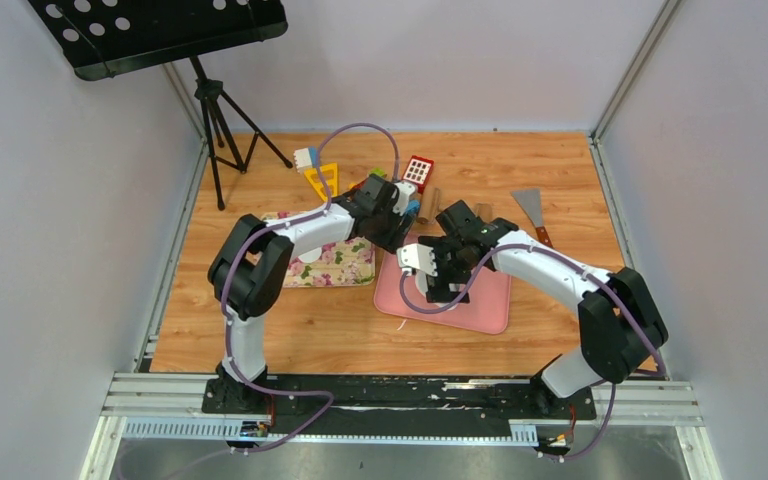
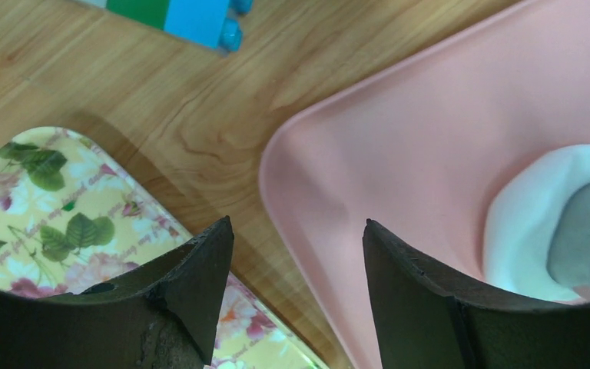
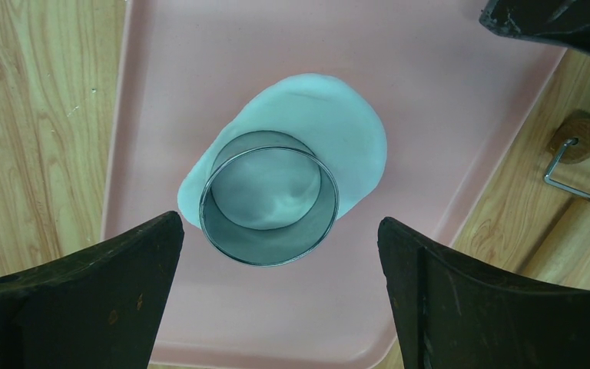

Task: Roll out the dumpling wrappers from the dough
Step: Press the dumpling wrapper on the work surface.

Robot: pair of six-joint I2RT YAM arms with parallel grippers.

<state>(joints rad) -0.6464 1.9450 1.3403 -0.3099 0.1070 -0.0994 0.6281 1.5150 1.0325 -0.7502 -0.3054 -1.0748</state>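
A metal ring sits on flat dough.
Over it, right fingers spread wide; left fingers apart, empty.

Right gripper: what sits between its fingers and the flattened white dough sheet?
Right wrist view: a round metal ring stands on the dough; otherwise only bare pink silicone mat.

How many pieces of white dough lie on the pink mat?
1. A flattened dough sheet lies near the middle of the pink mat, with the metal ring standing on it. Parts of the mat are covered, so more may be hidden.
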